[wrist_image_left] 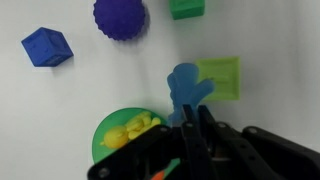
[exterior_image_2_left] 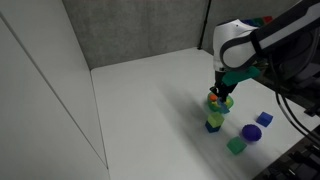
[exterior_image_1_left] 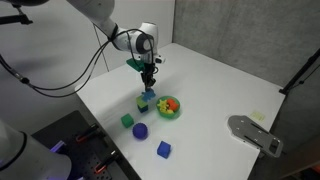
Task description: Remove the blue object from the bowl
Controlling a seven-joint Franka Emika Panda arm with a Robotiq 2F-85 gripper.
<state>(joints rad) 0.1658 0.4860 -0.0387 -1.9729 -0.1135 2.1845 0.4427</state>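
My gripper (wrist_image_left: 186, 122) is shut on the light-blue object (wrist_image_left: 184, 86), which sticks out past the fingertips. In the wrist view the object hangs to the right of the green bowl (wrist_image_left: 100, 136), outside its rim and partly over a lime-green square block (wrist_image_left: 223, 76). The bowl holds yellow and orange pieces. In an exterior view the gripper (exterior_image_1_left: 148, 86) holds the blue object (exterior_image_1_left: 147, 95) well above the table, just left of the bowl (exterior_image_1_left: 178, 109). In an exterior view the gripper (exterior_image_2_left: 220, 90) hides part of the bowl.
A dark blue-purple ball (wrist_image_left: 121, 17), a royal-blue cube (wrist_image_left: 47, 46) and a green cube (wrist_image_left: 186, 8) lie on the white table near the bowl. They also show in an exterior view: ball (exterior_image_1_left: 141, 131), blue cube (exterior_image_1_left: 164, 149), green cube (exterior_image_1_left: 127, 120). A grey device (exterior_image_1_left: 255, 133) sits at the table's edge.
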